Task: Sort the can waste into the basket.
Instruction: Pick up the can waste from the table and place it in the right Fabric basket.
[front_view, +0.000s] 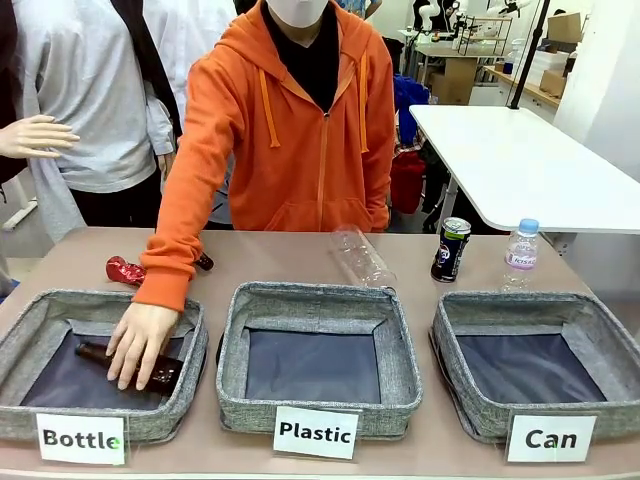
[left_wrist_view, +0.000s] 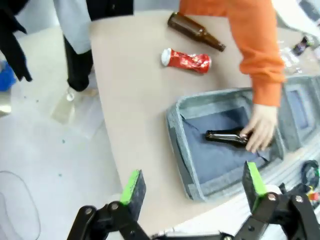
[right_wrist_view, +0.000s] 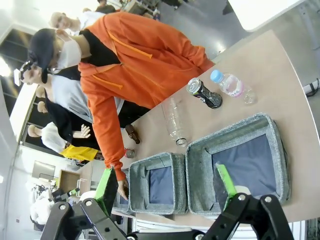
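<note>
Two grippers logged first: the left gripper (left_wrist_view: 193, 180) had its green-padded fingers spread wide, and the right gripper (right_wrist_view: 164, 172) was spread likewise. We took the "Can" basket (front_view: 455, 350) as our mark, rightmost of three grey bins at the near edge. Left of it sat the "Plastic" bin (front_view: 240, 340). Farther left was the "Bottle" bin (front_view: 30, 330), where a person's hand (front_view: 140, 342) lay flat on a brown bottle (front_view: 160, 372). Just beyond the basket's far left corner the dark can (front_view: 451, 249) stood upright, with a small water bottle (front_view: 521, 255) beside it. Left of those we saw a clear bottle (front_view: 362, 258) on its side. The crushed red can (front_view: 124, 270) lay well left of the basket, on the table behind the "Bottle" bin.
</note>
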